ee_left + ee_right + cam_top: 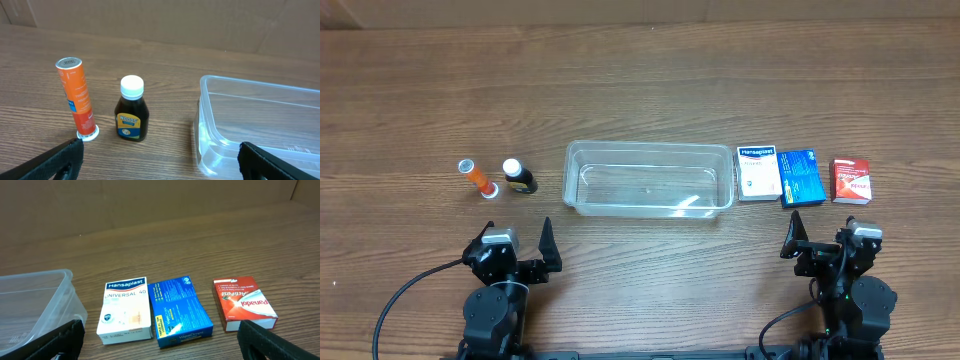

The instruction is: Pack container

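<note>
Container sat centred. Tube and bottle stood upright left of it; white box, blue box, red box lay right. Left gripper, right gripper: fingers spread, gripping nothing.

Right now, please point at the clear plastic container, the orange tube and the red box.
Clear rectangular plastic container (pixel 650 185): overhead view, bare floor.
Orange cylindrical tube (pixel 78 100): left wrist view, mid-body.
Red cardboard box (pixel 245 302): right wrist view, top face.

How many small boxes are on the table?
3, in a row right of the tub: a white box nearest it, a blue box in the middle, a red box at the far end. None appears hidden.
</note>
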`<action>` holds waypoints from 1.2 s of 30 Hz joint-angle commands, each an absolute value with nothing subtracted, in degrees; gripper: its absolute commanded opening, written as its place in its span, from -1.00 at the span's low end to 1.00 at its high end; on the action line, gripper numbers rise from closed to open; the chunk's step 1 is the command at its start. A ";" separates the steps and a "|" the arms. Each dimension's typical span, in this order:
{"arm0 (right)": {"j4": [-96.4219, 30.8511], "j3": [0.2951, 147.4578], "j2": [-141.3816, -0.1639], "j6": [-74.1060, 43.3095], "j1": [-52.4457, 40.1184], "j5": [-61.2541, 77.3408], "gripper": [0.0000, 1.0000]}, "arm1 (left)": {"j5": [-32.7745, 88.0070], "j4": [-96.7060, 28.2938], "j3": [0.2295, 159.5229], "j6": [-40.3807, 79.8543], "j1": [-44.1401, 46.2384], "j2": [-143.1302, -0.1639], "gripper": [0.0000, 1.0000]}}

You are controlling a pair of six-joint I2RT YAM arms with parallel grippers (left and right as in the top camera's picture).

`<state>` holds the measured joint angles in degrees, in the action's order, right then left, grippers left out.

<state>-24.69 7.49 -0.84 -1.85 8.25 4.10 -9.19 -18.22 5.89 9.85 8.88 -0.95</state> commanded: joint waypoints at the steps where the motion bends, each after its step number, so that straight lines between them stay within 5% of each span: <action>1: -24.53 7.18 -0.16 -1.67 8.25 4.19 1.00 | -9.17 -17.89 5.50 8.78 8.60 -0.30 1.00; 17: -26.17 18.59 -4.58 -9.06 8.25 8.67 1.00 | -9.17 -17.89 5.50 8.78 8.60 -0.30 1.00; 25: -42.68 46.39 -36.91 -10.31 8.25 10.15 1.00 | -9.17 -17.89 5.50 8.78 8.60 -0.30 1.00; 29: -50.96 63.00 -53.74 -10.55 8.25 23.20 1.00 | -9.17 -17.89 5.50 8.78 8.60 -0.30 1.00; 36: -51.55 71.29 -70.96 -11.31 6.87 31.51 1.00 | -9.17 -17.89 5.50 8.78 8.60 -0.30 1.00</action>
<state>-51.24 69.01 -65.52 -10.44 8.12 27.66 -9.17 -18.13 5.72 9.85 8.88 -0.91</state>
